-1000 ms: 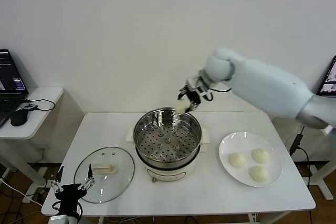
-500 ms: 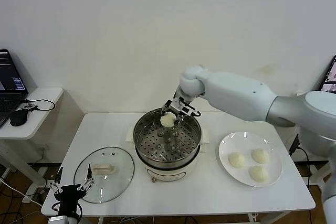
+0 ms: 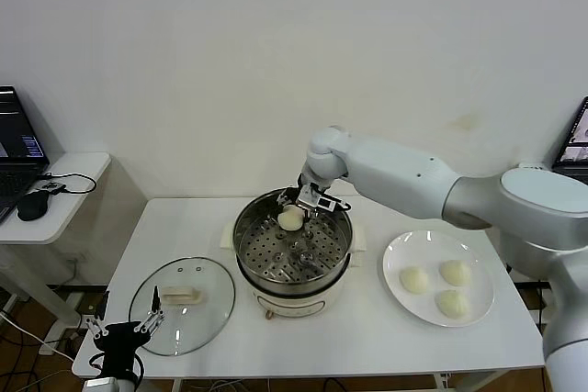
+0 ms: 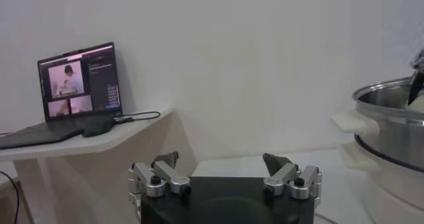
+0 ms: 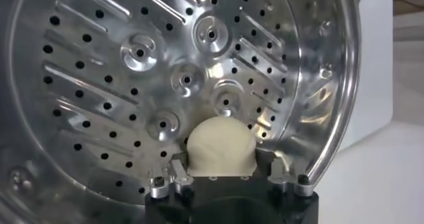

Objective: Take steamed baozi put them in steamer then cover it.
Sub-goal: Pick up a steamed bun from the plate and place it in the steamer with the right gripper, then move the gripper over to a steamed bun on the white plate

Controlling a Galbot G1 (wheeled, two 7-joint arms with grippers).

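The steel steamer stands mid-table on its cream base. One steamed baozi rests on the perforated tray at the far side of the pot. My right gripper reaches down inside the rim, open, and the baozi sits between its spread fingers. Three more baozi lie on the white plate to the right. The glass cover lies flat at the front left. My left gripper hangs open above the table's front left corner, holding nothing.
A side table with a laptop and a mouse stands to the left of the work table. The white wall runs close behind the steamer. My right arm stretches over the table's back right.
My right arm has swung left and lowered the baozi from above the far rim onto the tray inside. Its jaws have spread apart around the bun. The left arm has not moved.
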